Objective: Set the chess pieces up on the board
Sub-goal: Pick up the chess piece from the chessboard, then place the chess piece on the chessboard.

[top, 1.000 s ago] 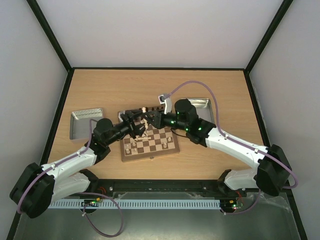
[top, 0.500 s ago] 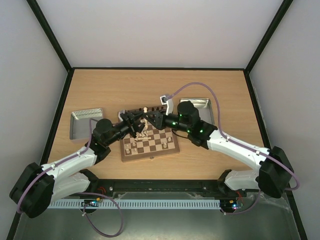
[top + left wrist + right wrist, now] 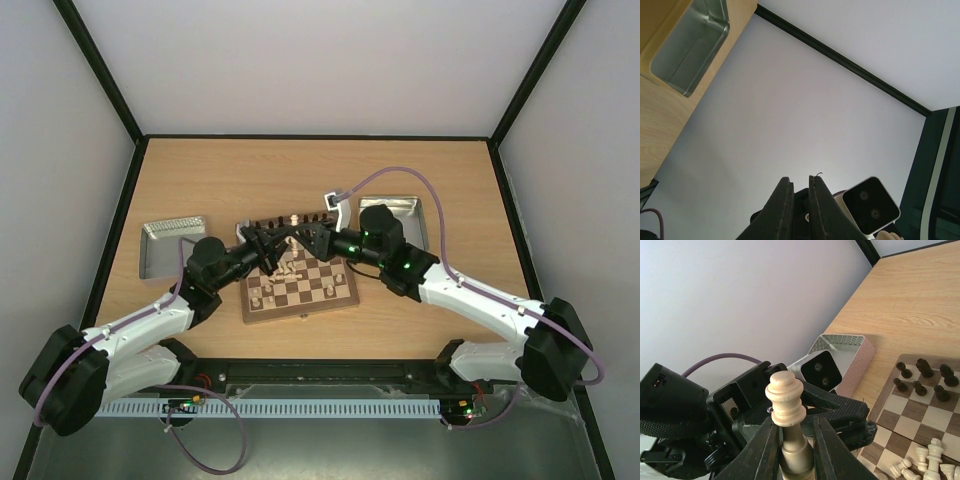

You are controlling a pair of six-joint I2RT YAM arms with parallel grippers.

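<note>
Pale wooden chessman (image 3: 785, 400) is tipped on its side, gripped in my right hand (image 3: 795, 427) over the board's (image 3: 300, 311) 12 o'clock edge; my left hand (image 3: 796, 182), closed empty, points to the right.

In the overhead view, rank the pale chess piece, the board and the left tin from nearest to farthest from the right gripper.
1. Pale chess piece: clamped in the right gripper itself.
2. Board: just beneath, its far rows under the fingers.
3. Left tin: far off to the left.
</note>
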